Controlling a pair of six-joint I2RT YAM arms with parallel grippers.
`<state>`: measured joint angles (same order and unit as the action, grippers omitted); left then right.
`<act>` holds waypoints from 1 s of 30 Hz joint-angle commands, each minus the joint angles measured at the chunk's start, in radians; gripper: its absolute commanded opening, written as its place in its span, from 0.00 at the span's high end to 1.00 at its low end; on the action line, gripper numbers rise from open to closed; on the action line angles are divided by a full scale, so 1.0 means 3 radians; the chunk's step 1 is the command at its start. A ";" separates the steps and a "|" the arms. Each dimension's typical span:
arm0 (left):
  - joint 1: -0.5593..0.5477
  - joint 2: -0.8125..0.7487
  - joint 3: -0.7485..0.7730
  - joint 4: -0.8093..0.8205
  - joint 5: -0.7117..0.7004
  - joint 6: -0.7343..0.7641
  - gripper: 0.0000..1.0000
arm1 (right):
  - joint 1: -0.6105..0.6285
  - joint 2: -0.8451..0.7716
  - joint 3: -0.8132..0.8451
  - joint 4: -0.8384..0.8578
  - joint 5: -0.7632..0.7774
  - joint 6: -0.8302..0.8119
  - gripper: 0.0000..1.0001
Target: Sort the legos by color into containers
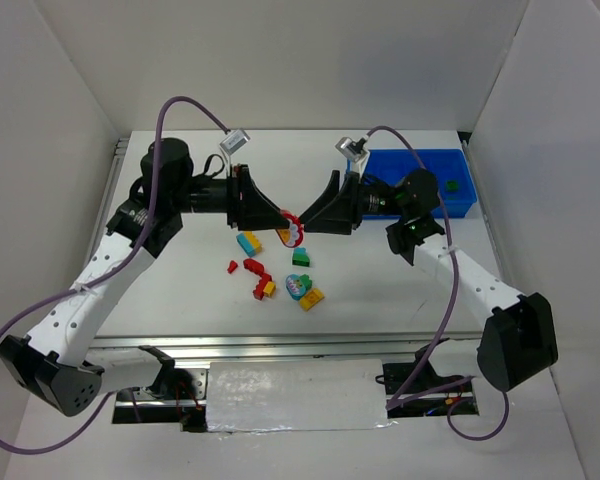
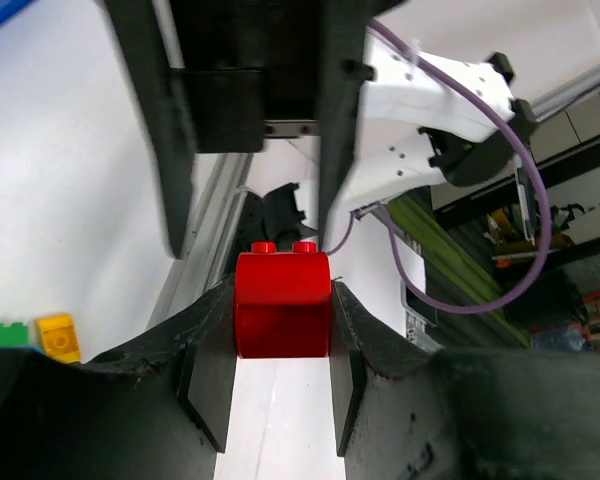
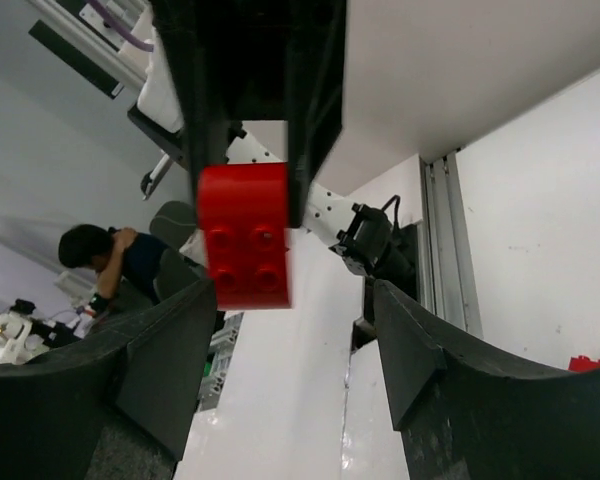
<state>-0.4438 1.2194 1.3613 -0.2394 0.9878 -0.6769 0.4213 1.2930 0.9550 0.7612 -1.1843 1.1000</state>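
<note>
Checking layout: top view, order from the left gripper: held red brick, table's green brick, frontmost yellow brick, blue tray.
1. Red brick, in left gripper
2. Green brick, just nearer
3. Yellow brick, nearest bases
4. Blue tray, far right

I'm looking at a white table point(image 1: 380, 320) boxed in by plain white walls point(image 1: 310, 60) on the left, back and right, with a metal rail point(image 1: 310, 347) along its near edge and another rail point(image 1: 117, 170) at its far left corner. A crinkled silvery sheet point(image 1: 295, 395) lies just below the near rail. Through the right wrist camera I can make out a dark-haired person point(image 3: 100, 250) in dark clothing, head bowed, in the room beyond the table.
</note>
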 commanded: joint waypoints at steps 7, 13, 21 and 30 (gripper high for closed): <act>0.0038 -0.0030 -0.0089 -0.0081 -0.0312 0.0201 1.00 | 0.0002 -0.0490 0.0237 -0.1111 0.0353 -0.0768 0.26; 0.0032 -0.0035 -0.0110 0.0066 -0.0220 0.0094 1.00 | 0.0058 -0.0424 0.0350 -0.1350 0.0204 -0.0981 0.26; 0.0032 -0.0102 -0.0181 0.0246 -0.0107 -0.0034 1.00 | 0.0288 -0.0358 0.0406 -0.1847 0.0394 -0.1299 0.26; 0.0022 -0.0214 -0.0416 0.0654 -0.0031 -0.0305 1.00 | 0.0697 -0.0199 0.0335 -0.1229 0.0465 -0.0963 0.50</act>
<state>-0.4347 1.1893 1.2503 -0.1596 0.9577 -0.7341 0.6113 1.2335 1.0325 0.2768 -1.0561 0.7643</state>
